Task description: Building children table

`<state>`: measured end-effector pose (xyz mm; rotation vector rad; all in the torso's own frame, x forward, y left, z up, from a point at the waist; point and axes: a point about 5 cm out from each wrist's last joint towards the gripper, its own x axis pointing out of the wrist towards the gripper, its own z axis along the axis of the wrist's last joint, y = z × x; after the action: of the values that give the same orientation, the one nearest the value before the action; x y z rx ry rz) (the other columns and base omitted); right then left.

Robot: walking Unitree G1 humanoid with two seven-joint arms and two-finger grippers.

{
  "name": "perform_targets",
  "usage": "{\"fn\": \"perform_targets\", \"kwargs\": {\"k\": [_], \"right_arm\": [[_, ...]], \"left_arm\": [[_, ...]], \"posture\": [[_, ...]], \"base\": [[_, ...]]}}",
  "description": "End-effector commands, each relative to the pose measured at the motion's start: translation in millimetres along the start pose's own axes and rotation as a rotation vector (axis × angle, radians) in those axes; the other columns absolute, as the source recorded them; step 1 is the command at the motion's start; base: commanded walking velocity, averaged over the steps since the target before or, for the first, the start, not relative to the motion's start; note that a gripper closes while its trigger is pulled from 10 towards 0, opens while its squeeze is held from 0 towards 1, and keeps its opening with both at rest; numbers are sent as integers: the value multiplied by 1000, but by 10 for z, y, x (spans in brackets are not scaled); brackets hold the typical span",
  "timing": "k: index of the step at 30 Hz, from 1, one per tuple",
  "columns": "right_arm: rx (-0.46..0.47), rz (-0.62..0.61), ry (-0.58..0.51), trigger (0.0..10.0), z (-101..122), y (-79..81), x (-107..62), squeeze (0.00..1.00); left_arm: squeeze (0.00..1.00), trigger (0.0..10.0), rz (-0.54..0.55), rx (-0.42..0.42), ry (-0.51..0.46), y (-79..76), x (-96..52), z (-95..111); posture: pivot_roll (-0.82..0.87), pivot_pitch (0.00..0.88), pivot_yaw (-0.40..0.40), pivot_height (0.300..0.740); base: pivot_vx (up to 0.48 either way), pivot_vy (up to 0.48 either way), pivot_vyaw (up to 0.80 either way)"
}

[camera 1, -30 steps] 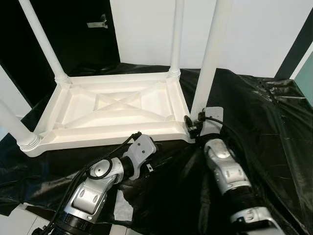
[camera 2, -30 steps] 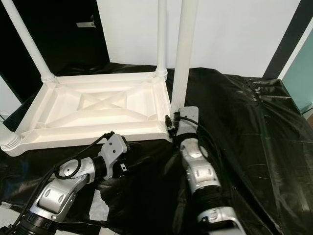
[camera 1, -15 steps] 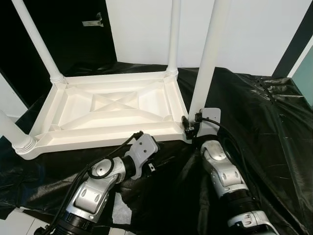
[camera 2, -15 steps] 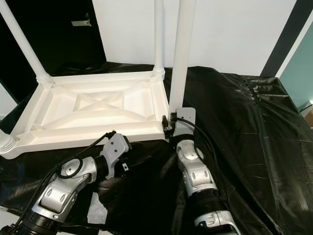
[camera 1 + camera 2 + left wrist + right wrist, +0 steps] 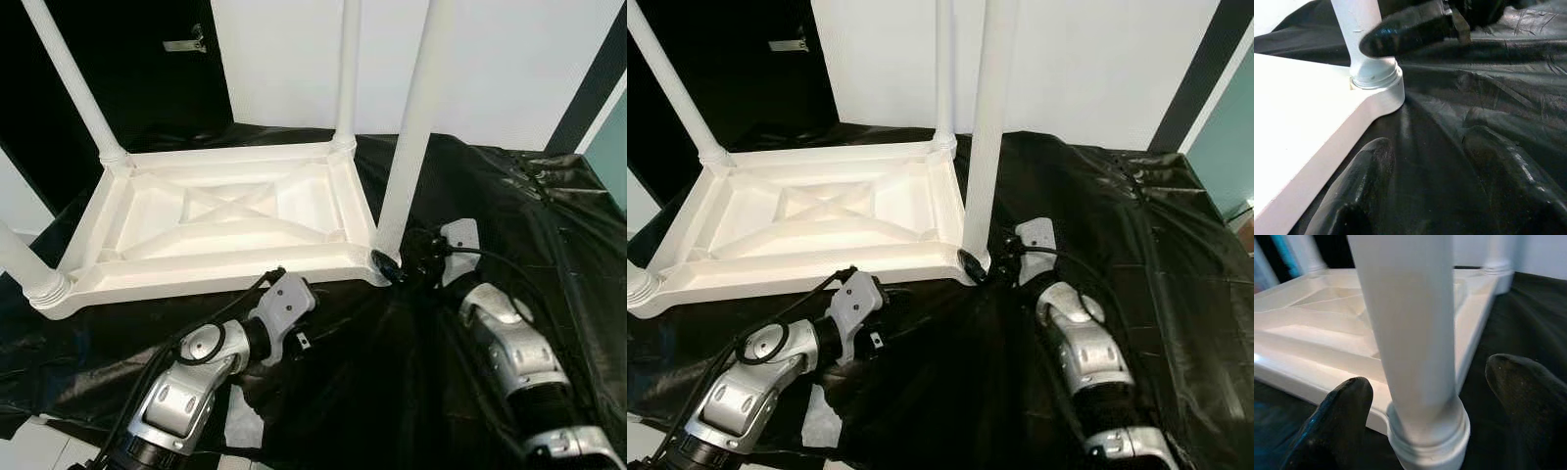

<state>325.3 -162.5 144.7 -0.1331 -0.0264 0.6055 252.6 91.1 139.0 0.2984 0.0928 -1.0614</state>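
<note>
On black sheet (image 5: 549,225), upturned white table (image 5: 216,220), right gripper (image 5: 1425,396) jaws apart around leg (image 5: 411,127)

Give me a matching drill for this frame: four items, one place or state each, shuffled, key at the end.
Items
1. right end effector
2. left end effector
3. tabletop
4. black sheet

Places or states
A. upside down, legs pointing up
B. open over the sheet, near the table's front edge
C. spread under the table
D. fingers open either side of the near right leg, at its base

Pairs: 1-D, 2-B, 3-A, 4-C
</note>
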Motion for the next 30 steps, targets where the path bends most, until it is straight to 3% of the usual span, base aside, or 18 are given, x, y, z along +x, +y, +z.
{"fn": "perform_targets", "kwargs": {"k": [1, 9, 10, 12, 13, 14, 15, 26, 27, 28, 29, 30], "right_arm": [[9, 40, 11, 10000, -23, -10, 20, 0], [-19, 219, 69, 10000, -36, -51, 254, 0], [-19, 229, 74, 7725, -34, -44, 286, 0], [-41, 248, 79, 7725, -24, -15, 338, 0], [-52, 260, 81, 3098, -17, 1, 357, 0], [-58, 269, 82, 3098, -13, 10, 370, 0], [-58, 278, 82, 0, -11, 15, 378, 0], [-34, 305, 96, 0, -125, -21, 275, 0], [-23, 287, 97, 7765, -150, -18, 253, 0], [-23, 287, 97, 7765, -150, -18, 253, 0], [-18, 277, 93, 10000, -149, -7, 251, 0], [-18, 265, 92, 10000, -145, 6, 255, 0]], "left_arm": [[0, 10000, 11, 5, 6, 8, 6, 2], [0, 10000, 19, 15, 11, 37, -6, 14], [0, 10000, 19, 17, 12, 39, -6, 13], [0, 10000, 18, 19, 13, 43, -7, 15], [0, 10000, 17, 20, 13, 43, -7, 17], [0, 10000, 17, 21, 12, 44, -7, 19], [0, 10000, 16, 22, 13, 45, -7, 19], [0, 10000, 1, 21, 13, 15, 12, 15], [0, 10000, -4, 20, 13, 11, 21, 12], [0, 10000, -4, 20, 13, 11, 21, 12], [0, 10000, -6, 21, 13, 10, 24, 13], [0, 10000, -8, 22, 13, 10, 27, 14]], "posture": [[32, 0, -27, 740], [44, 0, -25, 740], [44, 0, -25, 740], [44, 0, -21, 740], [45, 0, -20, 740], [45, 0, -20, 740], [45, 0, -19, 740], [25, 0, -11, 740], [22, 0, -10, 740], [22, 0, -10, 740], [20, 0, -10, 740], [19, 0, -10, 740]], "base": [[0, 0, 0], [0, 0, 0], [0, 0, 0], [0, 0, 0], [0, 0, 0], [0, 0, 0], [0, 0, 0], [0, 0, 0], [0, 0, 0], [0, 0, 0], [0, 0, 0], [0, 0, 0]]}}
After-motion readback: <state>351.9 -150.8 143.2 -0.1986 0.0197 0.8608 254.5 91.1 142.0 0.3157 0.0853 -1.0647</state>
